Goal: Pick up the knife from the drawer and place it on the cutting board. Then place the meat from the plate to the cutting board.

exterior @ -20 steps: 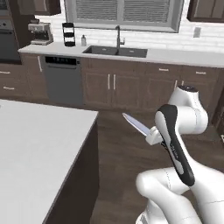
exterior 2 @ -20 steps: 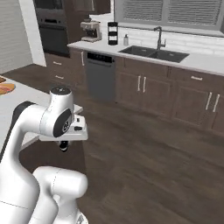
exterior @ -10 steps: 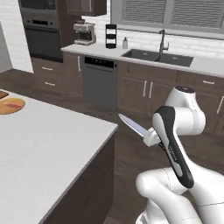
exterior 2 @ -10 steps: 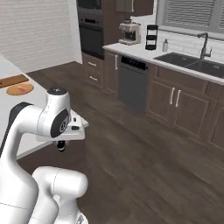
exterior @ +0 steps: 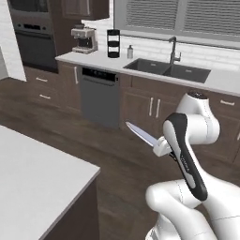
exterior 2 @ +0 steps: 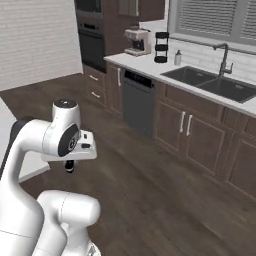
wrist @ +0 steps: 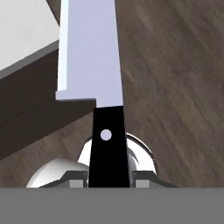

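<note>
the gripper point(wrist: 109, 177) is clamped tight on the black handle of the knife point(wrist: 94, 57), blade running up the middle of the hand view; in the left base view the knife point(exterior: 143, 135) juts centre-frame, above the dark wood floor point(exterior: 117, 154).

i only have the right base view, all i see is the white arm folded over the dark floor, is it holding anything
Observer: Yes. In the hand view the gripper is shut on the black handle of the silver-bladed kitchen knife.
Operator: which way does the blade point
Observer: In the left base view the knife points out from the hand toward the dark dishwasher.
Operator: anything under it
Observer: Dark wood floor, with a white island counter corner beside the blade.
</note>
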You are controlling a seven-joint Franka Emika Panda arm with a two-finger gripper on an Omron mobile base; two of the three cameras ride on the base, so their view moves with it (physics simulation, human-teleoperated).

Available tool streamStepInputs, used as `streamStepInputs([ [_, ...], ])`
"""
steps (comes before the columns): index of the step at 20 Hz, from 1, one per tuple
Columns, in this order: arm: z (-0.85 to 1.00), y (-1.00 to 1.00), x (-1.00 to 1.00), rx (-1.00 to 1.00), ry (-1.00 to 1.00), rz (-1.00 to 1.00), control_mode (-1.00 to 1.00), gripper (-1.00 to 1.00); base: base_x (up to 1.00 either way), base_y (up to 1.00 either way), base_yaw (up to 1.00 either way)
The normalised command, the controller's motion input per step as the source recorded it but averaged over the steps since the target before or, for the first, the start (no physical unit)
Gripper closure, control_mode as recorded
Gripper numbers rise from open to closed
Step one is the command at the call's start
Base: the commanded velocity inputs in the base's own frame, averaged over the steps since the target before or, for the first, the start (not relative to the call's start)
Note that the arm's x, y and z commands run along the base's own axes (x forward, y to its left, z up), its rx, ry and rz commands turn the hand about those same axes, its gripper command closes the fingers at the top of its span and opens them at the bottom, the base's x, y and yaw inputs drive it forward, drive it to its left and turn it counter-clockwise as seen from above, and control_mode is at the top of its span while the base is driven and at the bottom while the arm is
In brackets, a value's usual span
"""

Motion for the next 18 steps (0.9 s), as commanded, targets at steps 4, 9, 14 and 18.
streamStepInputs([
  [4, 0.0, 0.0, 0.0, 0.0, 0.0, 0.0, 1.0, 1.0, 1.0, -0.82, 0.26],
  [9, 0.0, 0.0, 0.0, 0.0, 0.0, 0.0, 1.0, 1.0, 0.94, -0.75, 0.29],
  [14, 0.0, 0.0, 0.0, 0.0, 0.0, 0.0, 1.0, 1.0, 0.77, -0.63, 0.45],
  [18, 0.0, 0.0, 0.0, 0.0, 0.0, 0.0, 1.0, 1.0, 0.78, -0.57, 0.58],
])
